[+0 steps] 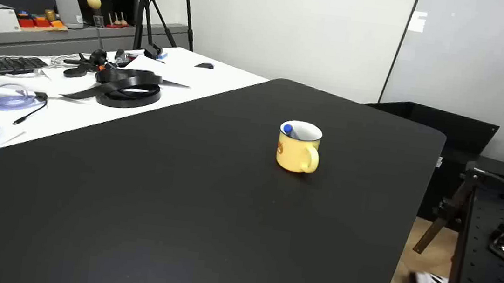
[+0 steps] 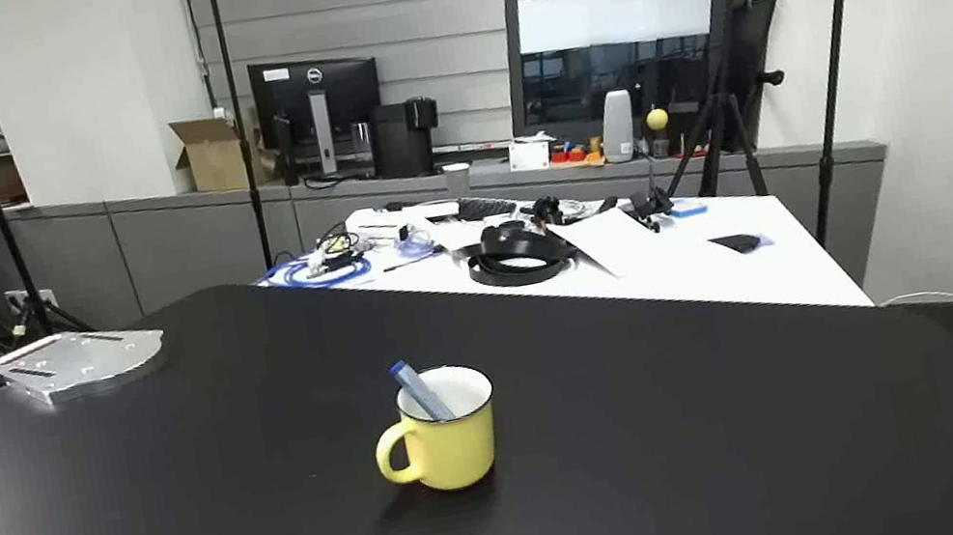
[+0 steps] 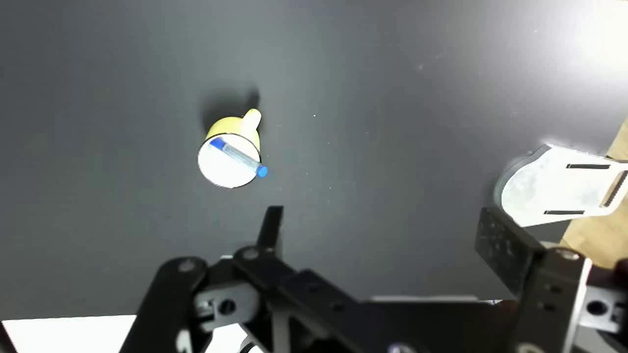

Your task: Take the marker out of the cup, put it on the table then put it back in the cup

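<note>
The yellow cup stands upright on the black table in both exterior views, cup and table. The marker leans inside the cup with its blue end above the rim, marker. In the wrist view the cup is left of centre on the table, with the marker lying across its mouth. My gripper is wide open and empty, with bare tabletop between its fingers. The cup is beyond and left of the left finger. The gripper is out of view in both exterior views.
A silver metal plate lies near the table's edge, in an exterior view and at the right of the wrist view. A white table with cables, black straps and a tripod adjoins the black table.
</note>
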You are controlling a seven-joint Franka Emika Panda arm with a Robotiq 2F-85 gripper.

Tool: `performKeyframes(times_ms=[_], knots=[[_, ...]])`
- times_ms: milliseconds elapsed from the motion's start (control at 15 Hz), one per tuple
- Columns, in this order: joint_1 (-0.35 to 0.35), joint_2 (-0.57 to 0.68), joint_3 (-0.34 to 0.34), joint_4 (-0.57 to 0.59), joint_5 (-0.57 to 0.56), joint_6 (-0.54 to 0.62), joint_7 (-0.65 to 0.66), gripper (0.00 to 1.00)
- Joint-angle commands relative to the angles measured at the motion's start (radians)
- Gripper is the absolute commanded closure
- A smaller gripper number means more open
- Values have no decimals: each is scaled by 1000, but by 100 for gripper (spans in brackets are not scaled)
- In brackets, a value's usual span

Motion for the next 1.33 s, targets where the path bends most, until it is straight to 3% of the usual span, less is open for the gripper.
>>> performKeyframes(times_ms=[0,933,1267], knots=[[-4,1,2,3,2,-3,-2,0],[-3,1,2,3,2,-3,-4,0],[-50,117,2,-20,28,237,92,0]])
